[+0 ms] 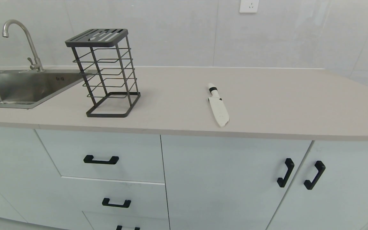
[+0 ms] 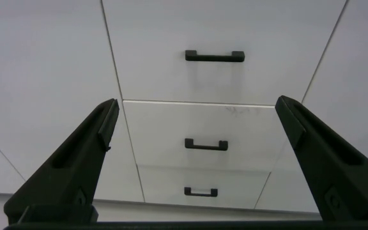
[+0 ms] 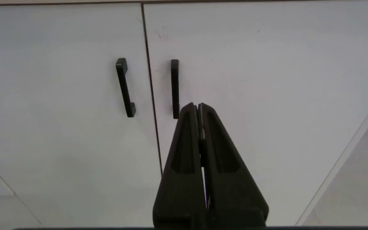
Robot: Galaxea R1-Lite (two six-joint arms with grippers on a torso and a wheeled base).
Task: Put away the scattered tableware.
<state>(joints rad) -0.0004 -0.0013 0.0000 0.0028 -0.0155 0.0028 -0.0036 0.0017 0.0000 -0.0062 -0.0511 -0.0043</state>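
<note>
A white knife (image 1: pixel 218 104) with a black band on its handle lies flat on the beige countertop (image 1: pixel 267 95), blade toward the front edge. To its left stands a black wire knife rack (image 1: pixel 107 72) with a slotted top. My left gripper (image 2: pixel 197 112) is open, fingers wide apart, low in front of the drawer fronts (image 2: pixel 203 134) with nothing between them. My right gripper (image 3: pixel 200 108) is shut on nothing, facing the white cabinet doors (image 3: pixel 235 76).
A steel sink (image 1: pixel 21 86) with a curved faucet (image 1: pixel 24 41) sits at the counter's left end. Below the counter are drawers with black handles (image 1: pixel 101 159) and two doors with vertical black handles (image 1: pixel 300 174). A wall socket (image 1: pixel 249 5) is on the tiled wall.
</note>
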